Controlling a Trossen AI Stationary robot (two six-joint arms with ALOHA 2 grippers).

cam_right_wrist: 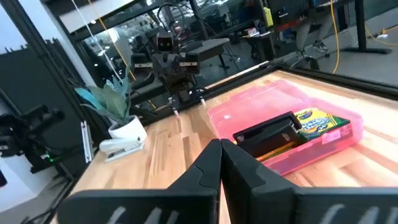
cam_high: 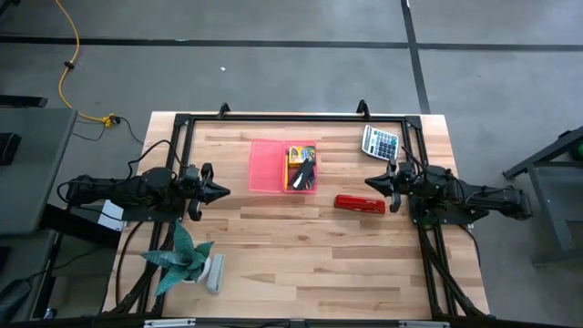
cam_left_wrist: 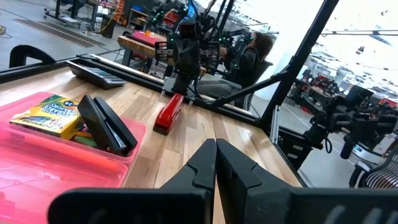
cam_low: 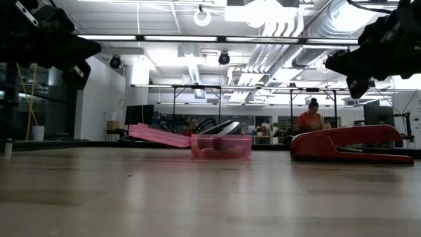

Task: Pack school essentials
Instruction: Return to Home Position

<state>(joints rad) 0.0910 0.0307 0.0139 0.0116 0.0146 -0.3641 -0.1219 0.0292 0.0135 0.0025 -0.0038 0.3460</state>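
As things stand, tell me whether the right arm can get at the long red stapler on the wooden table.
Probably yes: the long red stapler lies in the open close by the right hand, with nothing between them.

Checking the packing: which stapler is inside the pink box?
The black stapler; the red stapler lies on the table, the white stapler beside the plant.
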